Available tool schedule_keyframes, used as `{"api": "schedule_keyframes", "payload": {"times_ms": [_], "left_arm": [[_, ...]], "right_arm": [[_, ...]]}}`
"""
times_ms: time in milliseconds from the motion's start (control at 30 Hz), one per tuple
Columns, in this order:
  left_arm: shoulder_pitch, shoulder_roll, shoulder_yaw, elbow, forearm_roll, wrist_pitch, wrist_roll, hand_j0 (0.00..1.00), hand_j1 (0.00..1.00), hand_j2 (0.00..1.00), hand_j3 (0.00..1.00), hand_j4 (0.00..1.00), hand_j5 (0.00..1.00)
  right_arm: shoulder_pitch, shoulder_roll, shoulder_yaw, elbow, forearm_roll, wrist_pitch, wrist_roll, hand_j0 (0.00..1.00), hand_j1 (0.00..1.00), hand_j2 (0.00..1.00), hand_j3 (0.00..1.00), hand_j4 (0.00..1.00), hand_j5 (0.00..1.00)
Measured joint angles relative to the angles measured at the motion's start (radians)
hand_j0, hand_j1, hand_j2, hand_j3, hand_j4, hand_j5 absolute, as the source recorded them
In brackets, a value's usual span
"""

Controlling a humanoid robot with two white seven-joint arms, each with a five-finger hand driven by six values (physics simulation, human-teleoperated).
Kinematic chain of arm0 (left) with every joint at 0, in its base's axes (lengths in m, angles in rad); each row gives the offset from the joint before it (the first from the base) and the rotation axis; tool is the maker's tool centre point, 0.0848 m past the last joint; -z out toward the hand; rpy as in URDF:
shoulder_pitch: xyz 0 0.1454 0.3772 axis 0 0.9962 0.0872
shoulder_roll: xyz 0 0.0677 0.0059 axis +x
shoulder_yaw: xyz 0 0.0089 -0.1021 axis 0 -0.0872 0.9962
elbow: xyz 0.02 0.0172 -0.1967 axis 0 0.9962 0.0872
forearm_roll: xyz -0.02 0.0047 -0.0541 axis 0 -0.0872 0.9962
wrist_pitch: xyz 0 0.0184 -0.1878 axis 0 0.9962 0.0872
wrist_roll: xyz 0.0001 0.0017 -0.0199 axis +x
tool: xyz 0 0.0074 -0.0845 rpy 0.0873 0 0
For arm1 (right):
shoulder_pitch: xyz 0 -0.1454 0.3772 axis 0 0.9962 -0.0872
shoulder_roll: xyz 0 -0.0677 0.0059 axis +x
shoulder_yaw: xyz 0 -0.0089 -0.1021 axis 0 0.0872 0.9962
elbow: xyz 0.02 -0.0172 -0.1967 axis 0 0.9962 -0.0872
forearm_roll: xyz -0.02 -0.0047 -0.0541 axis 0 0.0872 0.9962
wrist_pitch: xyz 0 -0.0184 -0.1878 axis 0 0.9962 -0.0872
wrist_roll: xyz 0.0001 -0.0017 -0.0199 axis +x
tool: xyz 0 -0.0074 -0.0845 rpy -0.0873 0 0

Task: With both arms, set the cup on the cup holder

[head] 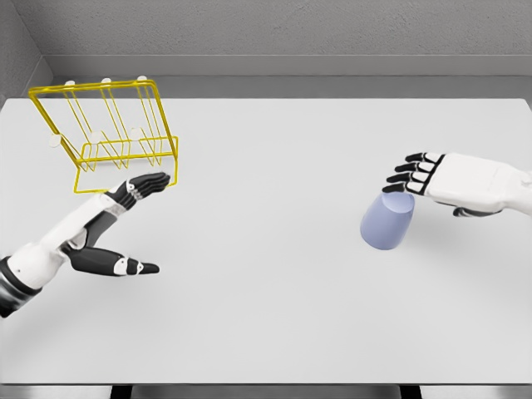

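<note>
1. Right robot hand [428, 179] comes in from the right edge, palm down, fingers straight and a little spread, their tips at the cup's [387, 221] upper rim; it grips nothing, and whether the fingertips [402, 178] actually touch is hard to tell.
2. Cup, pale blue, stands on the counter [274, 274] right of centre, well apart from the holder [108, 133]. It's upright, long axis only seeming to lean up and to the right, with the narrower end toward the hand and the wide, rounded end low and to the left. Which end is the mouth can't be made out.
3. Left robot hand [133, 199] reaches from the lower left, fingers extended, thumb [125, 266] splayed wide, holding nothing; its fingertips sit at the holder's lower front wire.
4. Holder, yellow wire, stands at the far left of the counter, with white-tipped pegs.
5. Both forearms are cut off by the frame edges.
</note>
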Motion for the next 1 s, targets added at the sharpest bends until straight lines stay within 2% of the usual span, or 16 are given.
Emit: {"api": "schedule_keyframes", "payload": {"times_ms": [267,467,733,867,1000], "left_arm": [[-0.060,0.007,-0.025,0.000,0.032,0.214,-0.009,1.00,1.00,1.00,1.00,1.00,1.00],[-0.071,0.006,-0.051,0.001,0.035,0.291,-0.011,1.00,1.00,1.00,1.00,1.00,1.00],[-0.078,0.003,-0.076,0.001,0.054,0.322,-0.012,1.00,1.00,1.00,1.00,1.00,1.00],[-0.086,-0.003,-0.078,0.004,0.059,0.327,-0.012,1.00,1.00,1.00,1.00,1.00,1.00],[-0.092,-0.025,-0.086,0.005,0.105,0.342,-0.022,1.00,1.00,1.00,1.00,1.00,1.00]], "right_arm": [[-0.009,-0.003,0.010,-0.033,-0.015,0.000,0.002,1.00,1.00,1.00,1.00,1.00,1.00],[-0.023,-0.006,0.012,-0.055,-0.039,0.000,0.003,1.00,1.00,1.00,1.00,1.00,1.00],[-0.026,0.015,0.027,-0.055,-0.046,0.000,0.006,1.00,1.00,1.00,1.00,1.00,1.00],[-0.051,0.042,0.057,-0.028,-0.044,0.000,0.011,1.00,1.00,1.00,1.00,1.00,1.00],[-0.051,0.056,0.082,-0.006,-0.040,0.000,0.013,1.00,1.00,1.00,1.00,1.00,1.00]]}}
